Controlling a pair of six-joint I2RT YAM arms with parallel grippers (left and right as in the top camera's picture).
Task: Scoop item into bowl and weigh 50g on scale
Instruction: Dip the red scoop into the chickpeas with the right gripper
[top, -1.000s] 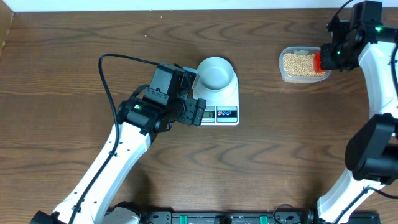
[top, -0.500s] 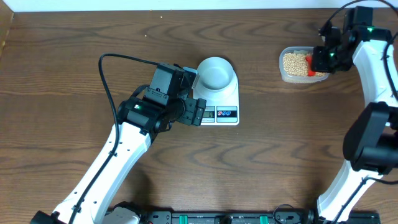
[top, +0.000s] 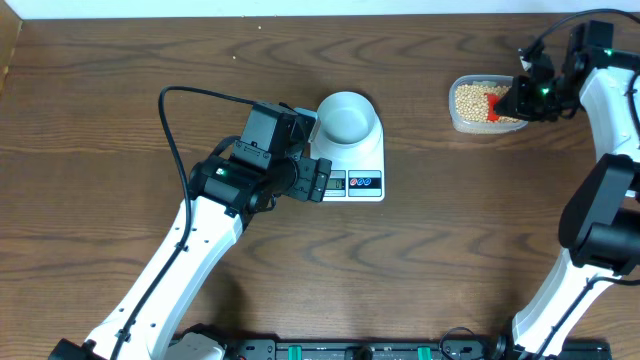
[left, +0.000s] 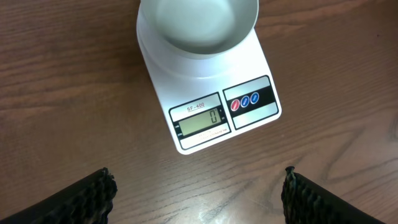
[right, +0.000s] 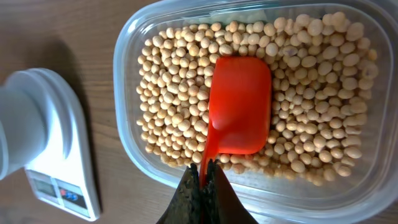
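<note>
Right claw (right: 203, 177), pinched on a red scoop (right: 239, 106) lying on the beans (right: 174, 93) in the tub (right: 126, 74) just ahead, could spill a tilted load on the long carry to the bowl (top: 347, 116) on the scale (top: 365, 160), just ahead of the wide-open left claw (left: 198, 183).

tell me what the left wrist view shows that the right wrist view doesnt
Only left wrist: the grey display reading 0 on the white digital scale, the empty inside of the round white bowl, the open left tool. Only right wrist: the clear plastic tub of tan round beans, the shut right tool gripping the red plastic scoop lying on them. Both: scale and bowl on the brown wooden table.
</note>
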